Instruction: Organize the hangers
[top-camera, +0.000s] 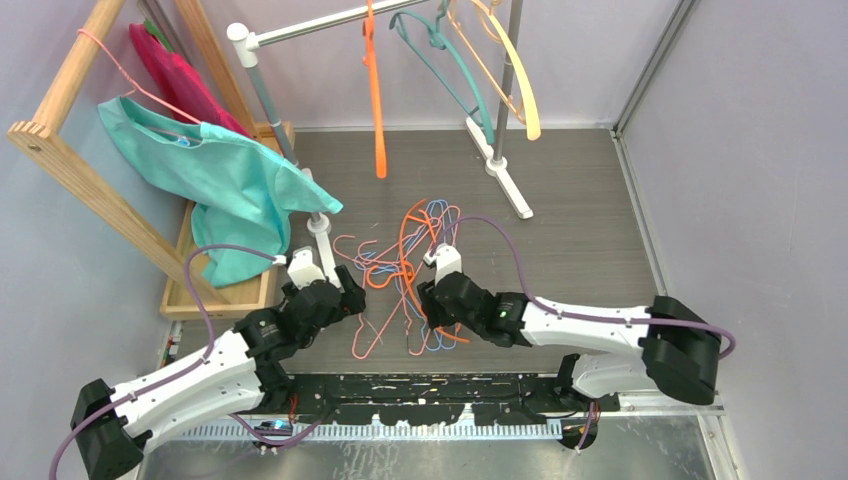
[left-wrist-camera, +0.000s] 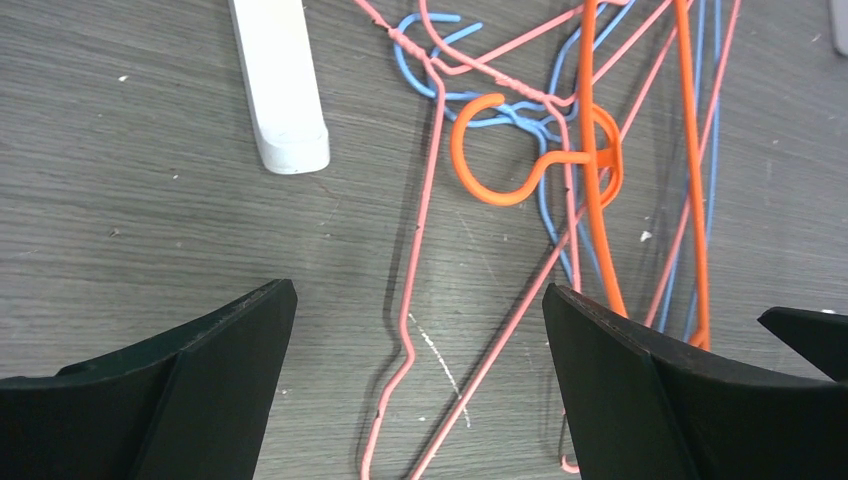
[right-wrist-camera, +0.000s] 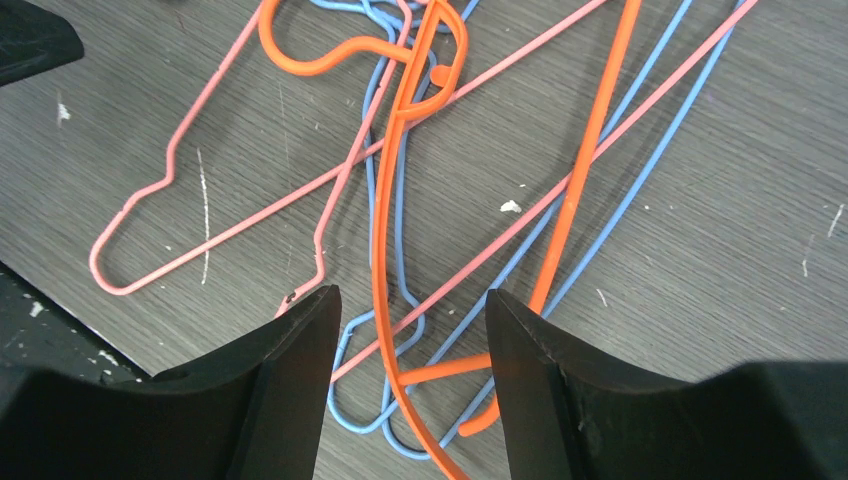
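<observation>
A tangle of hangers (top-camera: 410, 270) lies mid-table: pink wire (left-wrist-camera: 410, 300), light-blue wire (right-wrist-camera: 640, 170) and an orange plastic one (right-wrist-camera: 385, 230) whose hook (left-wrist-camera: 490, 190) shows in the left wrist view. On the rail hang an orange hanger (top-camera: 377, 100), a teal one (top-camera: 450, 70) and a cream one (top-camera: 515, 75). My left gripper (top-camera: 350, 290) (left-wrist-camera: 419, 290) is open and empty over a pink wire corner at the pile's left edge. My right gripper (top-camera: 432, 295) (right-wrist-camera: 410, 293) is open, its jaws astride the orange hanger's arm at the pile's near side.
The silver rail (top-camera: 300, 30) stands on white feet (top-camera: 505, 175) (left-wrist-camera: 285, 90) behind the pile. At the left, a wooden rack (top-camera: 80, 170) carries a teal shirt (top-camera: 230, 175) on a pink hanger and a magenta cloth (top-camera: 180, 75). Grey walls enclose the table.
</observation>
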